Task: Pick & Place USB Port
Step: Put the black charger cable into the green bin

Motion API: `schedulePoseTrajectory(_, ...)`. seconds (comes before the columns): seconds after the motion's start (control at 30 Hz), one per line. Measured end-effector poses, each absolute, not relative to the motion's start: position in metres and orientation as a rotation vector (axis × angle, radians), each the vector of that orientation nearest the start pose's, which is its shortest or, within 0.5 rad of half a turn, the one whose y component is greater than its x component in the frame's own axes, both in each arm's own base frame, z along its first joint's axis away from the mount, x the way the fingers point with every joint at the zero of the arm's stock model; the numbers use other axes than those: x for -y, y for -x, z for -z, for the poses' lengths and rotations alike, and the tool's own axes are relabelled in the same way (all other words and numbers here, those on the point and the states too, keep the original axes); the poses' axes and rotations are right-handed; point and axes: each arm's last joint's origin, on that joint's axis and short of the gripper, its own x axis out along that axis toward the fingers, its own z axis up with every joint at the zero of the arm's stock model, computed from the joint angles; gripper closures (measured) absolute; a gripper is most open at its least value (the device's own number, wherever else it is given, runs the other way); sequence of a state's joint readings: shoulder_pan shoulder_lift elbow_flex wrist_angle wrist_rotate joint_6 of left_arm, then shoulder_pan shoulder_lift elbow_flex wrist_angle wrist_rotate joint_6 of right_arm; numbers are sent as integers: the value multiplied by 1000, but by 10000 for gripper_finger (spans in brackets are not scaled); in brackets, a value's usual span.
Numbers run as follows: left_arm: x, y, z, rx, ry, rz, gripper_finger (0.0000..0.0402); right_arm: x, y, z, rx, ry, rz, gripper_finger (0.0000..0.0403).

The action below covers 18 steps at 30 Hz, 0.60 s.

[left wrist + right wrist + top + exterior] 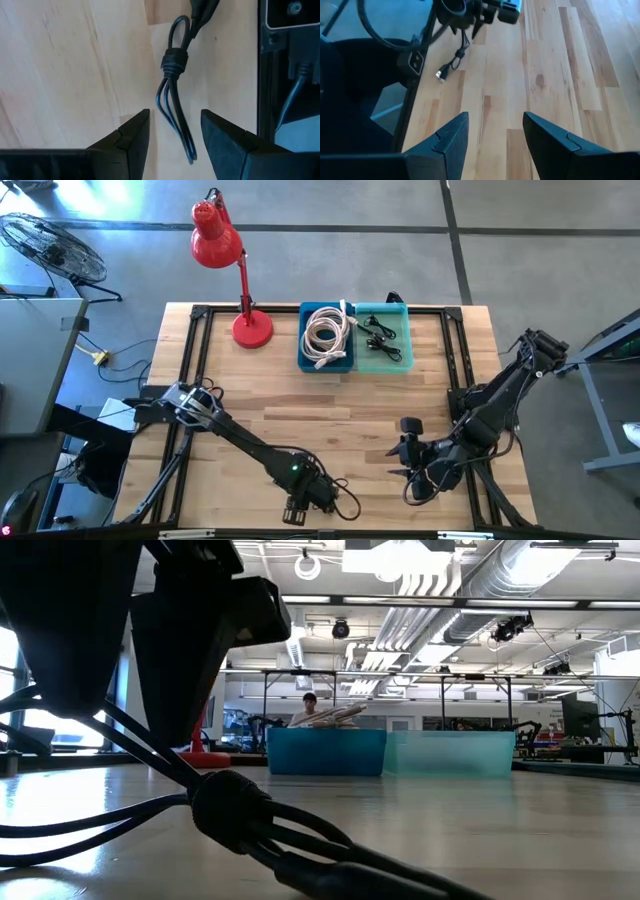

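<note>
We see the left gripper (170, 137) low at the near edge of the light wooden table (350, 420), fingers apart, hovering over a black bundled USB cable (175, 95) lying on the wood, not gripped. Right gripper (412, 480) waits near the near-right corner, fingers spread, holding nothing. At the far edge sit a blue plastic bin (326, 364) of white cables, a teal bin (384, 362) and a red desk lamp (225, 260).

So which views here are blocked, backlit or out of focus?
Low view: the near black cable and the arm above it are blurred, backlit silhouettes filling the left side. Left wrist view: cable sharp on evenly lit wood. High view: even light, the left arm blocking the view of the black cable. Right wrist view: table clear, left edge in shadow.
</note>
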<state>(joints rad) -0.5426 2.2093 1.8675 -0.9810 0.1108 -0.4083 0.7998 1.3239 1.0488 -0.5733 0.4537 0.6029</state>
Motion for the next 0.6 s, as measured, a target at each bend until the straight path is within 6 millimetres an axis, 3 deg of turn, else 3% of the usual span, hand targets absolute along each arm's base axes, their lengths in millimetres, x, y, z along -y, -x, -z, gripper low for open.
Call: schedulePoseTrajectory(0.6, 237, -387, -196, -1369, 50, 293, 229, -195, -189, -282, -722, -76, -155, 222)
